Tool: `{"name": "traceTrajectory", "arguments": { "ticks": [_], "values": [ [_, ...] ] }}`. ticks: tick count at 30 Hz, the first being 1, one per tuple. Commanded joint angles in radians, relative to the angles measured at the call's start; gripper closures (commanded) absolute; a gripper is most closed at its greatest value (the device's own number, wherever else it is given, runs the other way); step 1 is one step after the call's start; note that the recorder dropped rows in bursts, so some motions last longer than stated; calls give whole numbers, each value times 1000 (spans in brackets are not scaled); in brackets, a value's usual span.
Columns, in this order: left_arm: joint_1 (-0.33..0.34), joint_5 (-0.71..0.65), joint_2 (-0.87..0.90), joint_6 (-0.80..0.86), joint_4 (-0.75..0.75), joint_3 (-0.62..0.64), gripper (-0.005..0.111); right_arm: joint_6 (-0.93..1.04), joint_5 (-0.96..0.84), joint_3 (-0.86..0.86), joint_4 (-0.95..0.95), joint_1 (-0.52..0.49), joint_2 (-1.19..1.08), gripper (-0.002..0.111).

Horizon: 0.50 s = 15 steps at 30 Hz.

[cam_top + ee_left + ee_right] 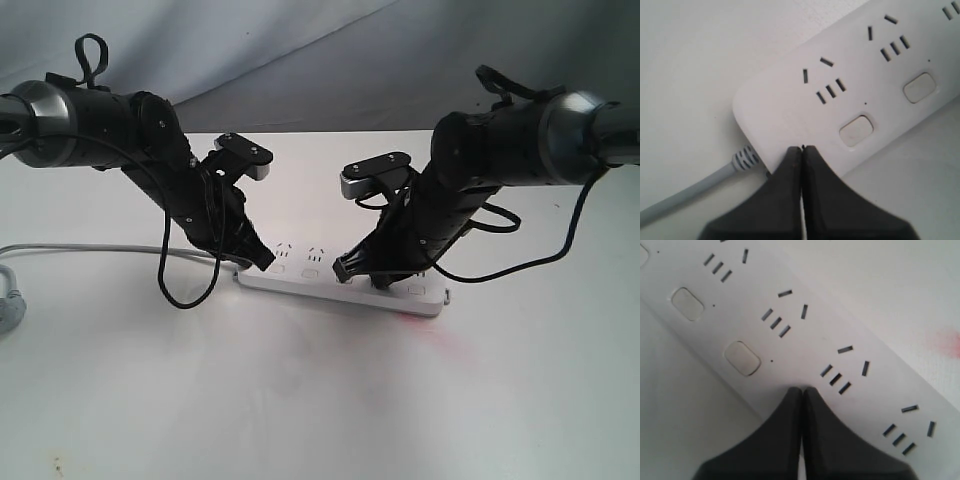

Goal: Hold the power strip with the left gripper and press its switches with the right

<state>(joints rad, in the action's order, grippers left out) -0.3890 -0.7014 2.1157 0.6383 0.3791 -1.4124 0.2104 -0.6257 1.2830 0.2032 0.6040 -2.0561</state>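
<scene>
The white power strip (305,275) lies flat on the white table, its grey cord (80,248) running off to the left. My left gripper (265,262) is shut, its tips resting on top of the strip's cord end (770,115), beside the first switch (856,131). My right gripper (345,272) is also shut, with its tips (801,389) down on the strip's near edge, just past two visible switches (742,358). The spot under those tips is hidden. Nothing is held between either pair of fingers.
A grey plug (8,305) lies at the table's left edge. A faint red glow (432,325) shows on the table by the strip's right end. A grey cloth backdrop (320,50) hangs behind the table.
</scene>
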Motion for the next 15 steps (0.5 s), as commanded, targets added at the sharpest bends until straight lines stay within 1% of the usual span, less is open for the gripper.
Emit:
{"name": "traceTrajectory", "arguments": {
  "ticks": [1, 8, 11, 15],
  "values": [
    [-7, -3, 6, -8, 1, -6, 107, -2, -45, -26, -20, 4, -64, 108],
    [-7, -3, 6, -8, 1, -6, 107, -2, 41, -24, -13, 4, 22, 108],
    [-7, -3, 6, -8, 1, -6, 107, 16, 93, -24, 38, 4, 72, 108],
    [-7, -3, 6, -8, 1, -6, 107, 94, 107, -24, 130, 4, 96, 108]
  ]
}}
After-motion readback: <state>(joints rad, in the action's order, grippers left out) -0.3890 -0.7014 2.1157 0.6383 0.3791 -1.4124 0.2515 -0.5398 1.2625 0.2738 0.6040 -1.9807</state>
